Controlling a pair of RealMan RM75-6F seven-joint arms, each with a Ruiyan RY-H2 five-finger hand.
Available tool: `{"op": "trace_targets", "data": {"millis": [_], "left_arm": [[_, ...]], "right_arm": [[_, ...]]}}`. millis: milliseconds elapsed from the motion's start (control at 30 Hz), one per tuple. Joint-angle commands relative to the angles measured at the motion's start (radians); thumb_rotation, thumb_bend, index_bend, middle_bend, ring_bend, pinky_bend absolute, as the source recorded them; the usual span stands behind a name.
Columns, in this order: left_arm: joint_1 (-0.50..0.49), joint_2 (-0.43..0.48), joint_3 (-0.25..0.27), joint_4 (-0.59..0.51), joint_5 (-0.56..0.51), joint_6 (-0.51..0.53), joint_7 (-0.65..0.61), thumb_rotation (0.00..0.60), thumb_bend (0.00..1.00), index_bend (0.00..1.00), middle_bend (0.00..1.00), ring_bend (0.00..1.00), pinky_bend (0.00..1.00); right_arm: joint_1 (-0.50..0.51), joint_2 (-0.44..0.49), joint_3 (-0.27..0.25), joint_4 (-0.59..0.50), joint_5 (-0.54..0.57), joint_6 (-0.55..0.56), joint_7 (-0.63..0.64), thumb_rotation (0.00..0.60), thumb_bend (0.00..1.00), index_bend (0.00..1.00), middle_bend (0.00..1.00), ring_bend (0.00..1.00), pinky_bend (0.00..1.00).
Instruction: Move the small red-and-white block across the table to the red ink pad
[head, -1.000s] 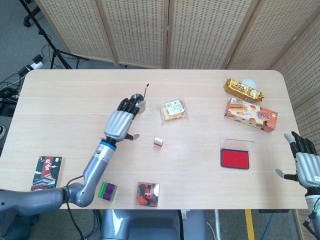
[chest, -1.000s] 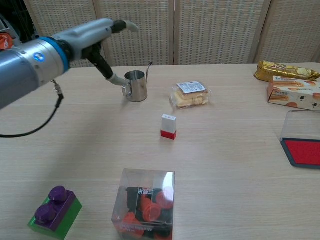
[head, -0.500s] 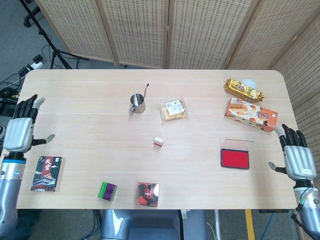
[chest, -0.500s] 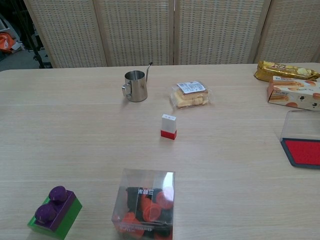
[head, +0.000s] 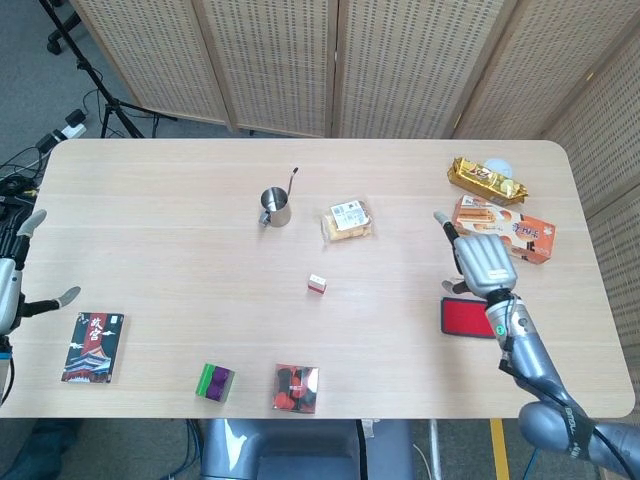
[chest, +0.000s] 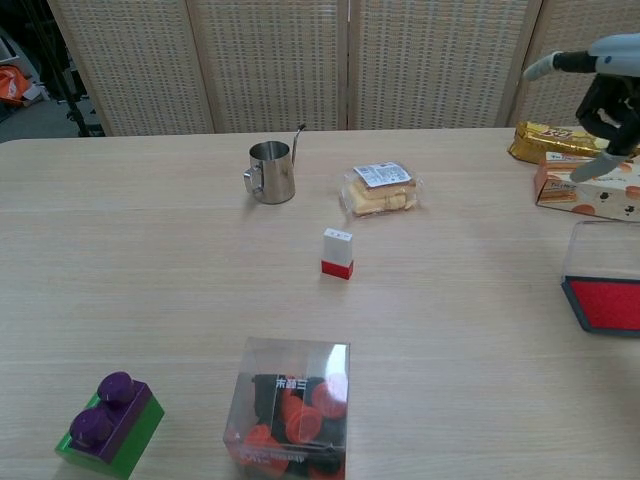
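**Block alone mid-table, your right hand raised over the ink pad**

The red-and-white block (chest: 337, 252) stands upright near the centre of the table (head: 160, 230), white half on top, red half at the base, with nothing touching it. There is a small mark on its white top, too small to read.

The red ink pad (head: 469, 316) lies open at about 3 o'clock from the block, well apart from it, its clear lid tipped up behind the red surface.

Your right hand (head: 482, 262) hangs above the table just over the pad's far edge, holding nothing, fingers loosely apart. Your left hand (head: 8, 290) shows only partly at the table's 9 o'clock edge; it too holds nothing, fingers spread.

Around the block:
- At 1 o'clock, a clear-wrapped pack of biscuits (chest: 381, 189) with a white label, print unreadable.
- At 11 o'clock, a small steel cup (chest: 271, 172) with a thin stick leaning out.
- At 6 o'clock, a clear box (chest: 292, 408) of red and black pieces carrying Chinese characters.
- At 7 o'clock, a purple-and-green brick (chest: 107, 425).
- Far 8 o'clock, a dark book (head: 93, 346) with Chinese characters.
- At 2 o'clock, an orange snack box (head: 520, 230) and a gold wrapper (head: 486, 179), writing illegible.

Bare tabletop lies between block and pad.
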Motion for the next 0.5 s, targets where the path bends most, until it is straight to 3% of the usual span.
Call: {"op": "trace_targets", "data": {"millis": [33, 200, 333, 500], "left_arm": [[-0.004, 0.010, -0.013, 0.016, -0.006, -0.024, -0.019, 0.600, 0.00, 0.00, 0.00, 0.00, 0.00], [-0.010, 0.020, -0.015, 0.024, -0.001, -0.067, -0.042, 0.600, 0.00, 0.00, 0.00, 0.00, 0.00], [-0.016, 0.026, -0.023, 0.032, -0.005, -0.094, -0.063, 0.600, 0.00, 0.00, 0.00, 0.00, 0.00], [-0.020, 0.039, -0.040, 0.052, -0.022, -0.132, -0.108, 0.600, 0.00, 0.00, 0.00, 0.00, 0.00]], "right_arm": [[0.207, -0.156, 0.044, 0.059, 0.292, -0.031, -0.155, 0.600, 0.00, 0.02, 0.91, 0.98, 1.00], [0.320, -0.299, 0.041, 0.117, 0.437, 0.060, -0.249, 0.600, 0.00, 0.23, 0.92, 0.99, 1.00], [0.386, -0.408, 0.039, 0.172, 0.509, 0.121, -0.298, 0.600, 0.02, 0.29, 0.92, 0.99, 1.00], [0.466, -0.571, 0.053, 0.300, 0.564, 0.174, -0.335, 0.600, 0.16, 0.34, 0.92, 0.99, 1.00]]}}
